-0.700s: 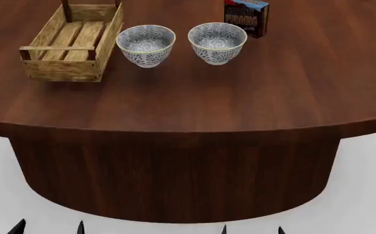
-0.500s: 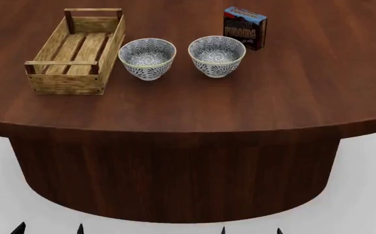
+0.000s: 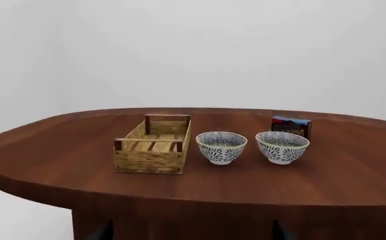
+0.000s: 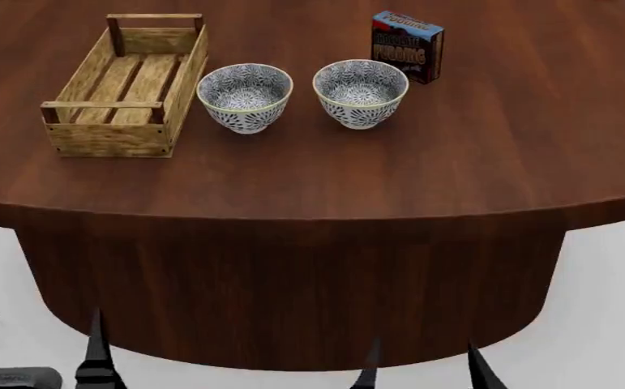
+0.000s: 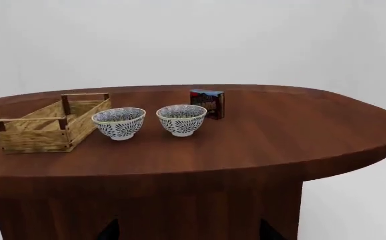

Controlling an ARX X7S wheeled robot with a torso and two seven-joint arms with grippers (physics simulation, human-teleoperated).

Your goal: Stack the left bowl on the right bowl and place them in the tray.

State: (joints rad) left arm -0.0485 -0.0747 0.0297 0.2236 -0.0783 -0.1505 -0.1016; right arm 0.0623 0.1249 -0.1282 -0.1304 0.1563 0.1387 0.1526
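Fingertips and a bit of the left gripper's dark body are all you can see of your two grippers in the head view: the left gripper (image 4: 40, 348) shows two dark tips spread apart, and the right gripper (image 4: 421, 365) shows the same, both low below the near edge of the table (image 4: 312, 174) and level with its pedestal. Each has its fingers parted with nothing between them. Neither touches the table or anything on it. Out from the left gripper, up past the near edge, you meet the tray (image 4: 126, 85) first, lying toward the far left corner with its long sides running from near to far; its slatted bottom holds nothing. Just beside the tray's right side, apart from it by a thin gap, stands the left bowl (image 4: 245, 97), upright and patterned. The right bowl (image 4: 361, 92) stands close to its right, not touching it, and farther from the near edge than your right gripper by the full depth of bare wood. Behind the right bowl, toward the far edge, stands the pudding box (image 4: 408, 45), upright. In your left wrist view the tray (image 3: 154, 144), left bowl (image 3: 221, 147) and right bowl (image 3: 282, 147) sit in a row across the table top, well away from the camera; the right wrist view shows the same row from the other side.
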